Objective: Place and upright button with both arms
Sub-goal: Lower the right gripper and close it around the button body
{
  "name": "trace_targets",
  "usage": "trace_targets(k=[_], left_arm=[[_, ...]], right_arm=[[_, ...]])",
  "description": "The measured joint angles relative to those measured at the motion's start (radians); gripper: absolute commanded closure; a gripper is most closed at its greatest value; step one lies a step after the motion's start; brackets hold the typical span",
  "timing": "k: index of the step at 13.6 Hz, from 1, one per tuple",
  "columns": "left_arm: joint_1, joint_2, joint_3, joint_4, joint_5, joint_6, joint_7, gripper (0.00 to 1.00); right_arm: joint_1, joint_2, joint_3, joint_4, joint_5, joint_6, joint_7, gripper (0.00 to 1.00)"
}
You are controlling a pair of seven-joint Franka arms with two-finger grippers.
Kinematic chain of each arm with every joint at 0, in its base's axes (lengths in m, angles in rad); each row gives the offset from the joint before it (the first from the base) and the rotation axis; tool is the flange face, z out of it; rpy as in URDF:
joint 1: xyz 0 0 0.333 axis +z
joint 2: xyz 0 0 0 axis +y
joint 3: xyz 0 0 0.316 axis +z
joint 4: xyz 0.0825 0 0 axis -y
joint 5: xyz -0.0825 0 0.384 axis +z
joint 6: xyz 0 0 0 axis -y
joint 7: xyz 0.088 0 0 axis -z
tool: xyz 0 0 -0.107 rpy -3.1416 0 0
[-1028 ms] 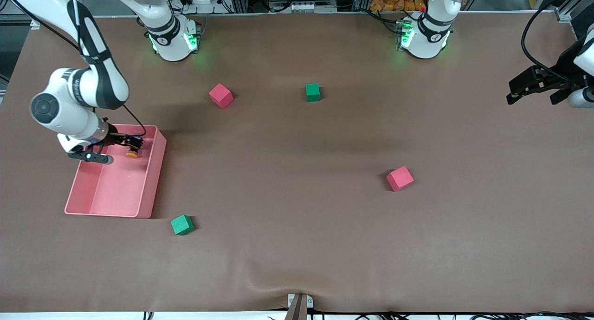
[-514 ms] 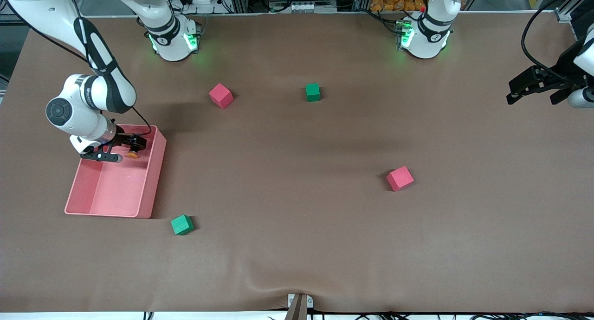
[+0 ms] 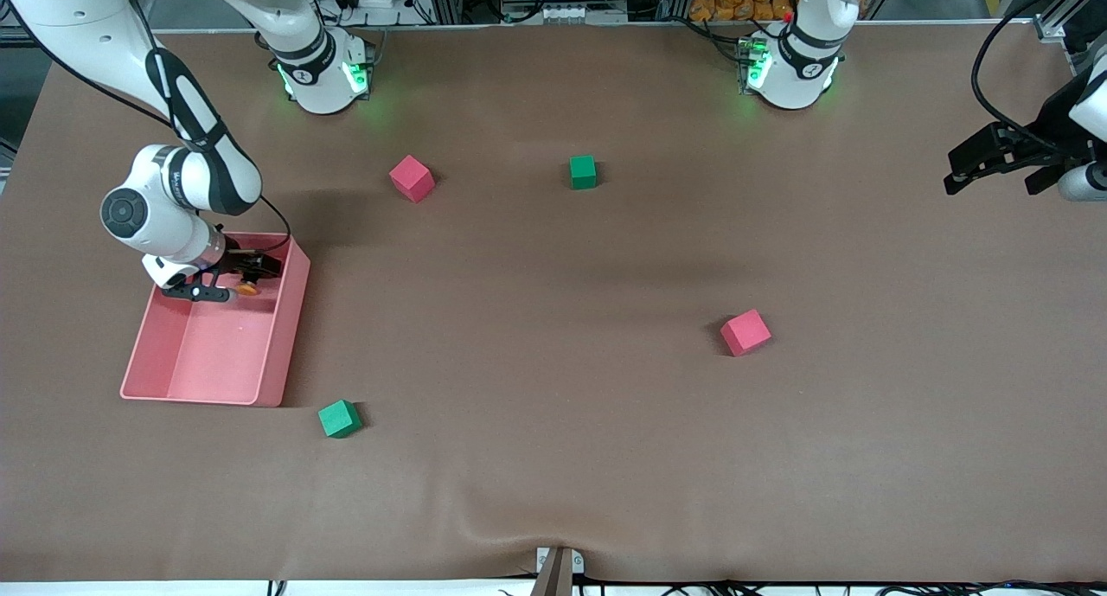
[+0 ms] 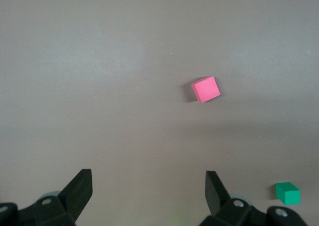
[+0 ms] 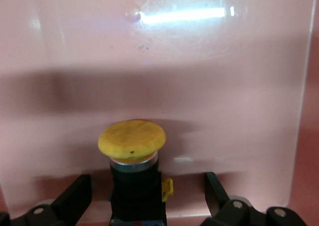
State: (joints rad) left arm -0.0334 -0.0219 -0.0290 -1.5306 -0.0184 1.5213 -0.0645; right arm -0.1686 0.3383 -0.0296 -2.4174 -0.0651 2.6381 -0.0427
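The right claw (image 3: 246,278) works at the right arm's end of the desk (image 3: 553,458), inside the pink tray (image 3: 290,319), at the tray end that lies farther from the front camera. Over the last second the right arm's wrist has shifted toward the tray's end wall while the claw tip came down low over the tray floor. The button (image 3: 247,289) has remained at almost the same spot, just under the claw tip. In the right wrist view the button (image 5: 133,171) sits between the two fingers (image 5: 75,196), which stand spread with a clear gap on each side of its black body; the claw is therefore open and grips nothing. The orange cap shows its top face to the wrist camera. Judgement: the grasp is being lined up and is not yet made, so the place-and-upright work is at an early stage. At the left arm's end of the desk, over the desk edge, the left claw (image 3: 973,165) waits with fingers (image 4: 79,188) spread and empty.
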Motion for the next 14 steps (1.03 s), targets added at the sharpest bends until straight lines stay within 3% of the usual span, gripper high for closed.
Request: trace_targets(k=[3, 4, 5, 6, 14], left_arm=[[0.0, 0.0, 0.0, 0.0, 0.0, 0.0, 0.0, 0.0], [0.0, 0.0, 0.0, 0.0, 0.0, 0.0, 0.0, 0.0], [0.0, 0.0, 0.0, 0.0, 0.0, 0.0, 0.0, 0.0], [0.0, 0.0, 0.0, 0.0, 0.0, 0.0, 0.0, 0.0], [0.0, 0.0, 0.0, 0.0, 0.0, 0.0, 0.0, 0.0]], right_arm=[[0.0, 0.0, 0.0, 0.0, 0.0, 0.0, 0.0, 0.03], [0.0, 0.0, 0.0, 0.0, 0.0, 0.0, 0.0, 0.48], [0.0, -0.001, 0.0, 0.0, 0.0, 0.0, 0.0, 0.79], [0.0, -0.001, -0.001, 0.0, 0.0, 0.0, 0.0, 0.86], [0.0, -0.021, -0.002, 0.001, 0.0, -0.008, 0.0, 0.87]])
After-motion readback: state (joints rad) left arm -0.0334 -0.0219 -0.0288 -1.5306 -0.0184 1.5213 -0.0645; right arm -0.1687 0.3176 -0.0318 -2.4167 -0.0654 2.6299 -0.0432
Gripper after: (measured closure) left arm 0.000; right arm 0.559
